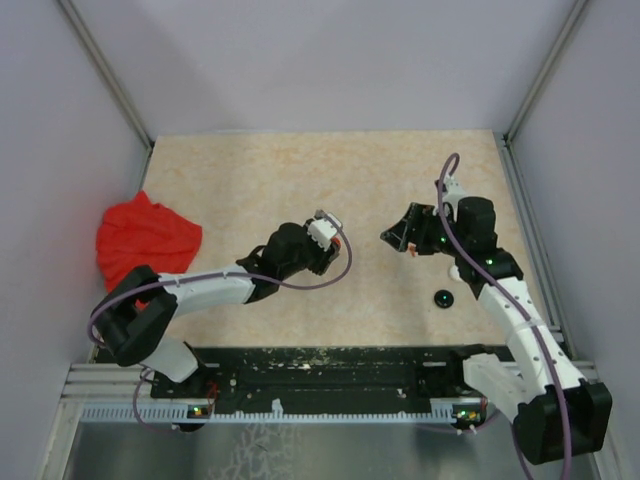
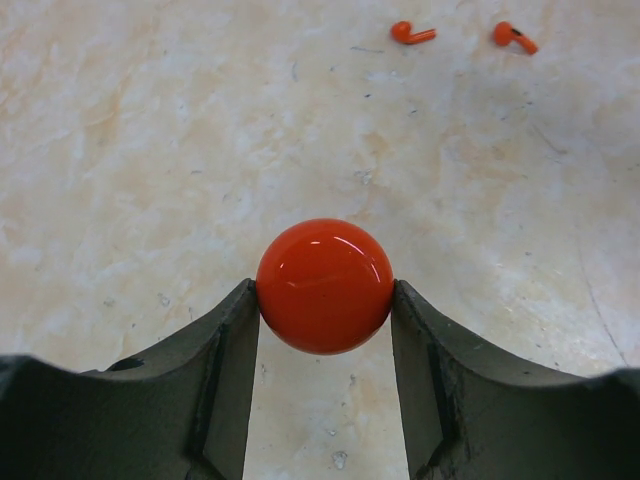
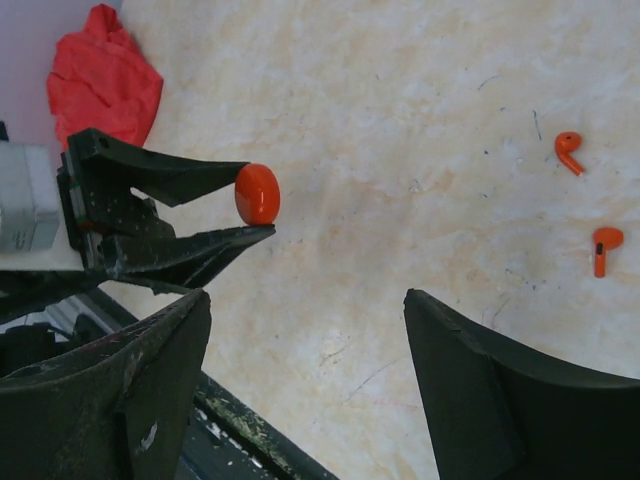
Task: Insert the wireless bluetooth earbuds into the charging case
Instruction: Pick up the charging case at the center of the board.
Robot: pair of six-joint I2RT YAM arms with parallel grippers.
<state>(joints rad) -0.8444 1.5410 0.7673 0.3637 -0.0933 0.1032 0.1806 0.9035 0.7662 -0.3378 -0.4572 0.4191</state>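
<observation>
Top external — beige tabletop (image 1: 300, 180), grey walls (image 1: 330, 60); left tool (image 1: 330, 240) grips orange case (image 2: 324, 286), right tool (image 3: 307, 297) released.

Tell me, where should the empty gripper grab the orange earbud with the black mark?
Probably by its round head, coming straight down from above. The earbud lies flat on the table, so only its sides can be pinched, and the head is thicker than the thin stem. The open right gripper would straddle it.

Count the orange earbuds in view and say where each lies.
2. Both lie loose on the tabletop, side by side but apart: first earbud, second earbud to its right in the left wrist view. Others may be hidden.
</observation>
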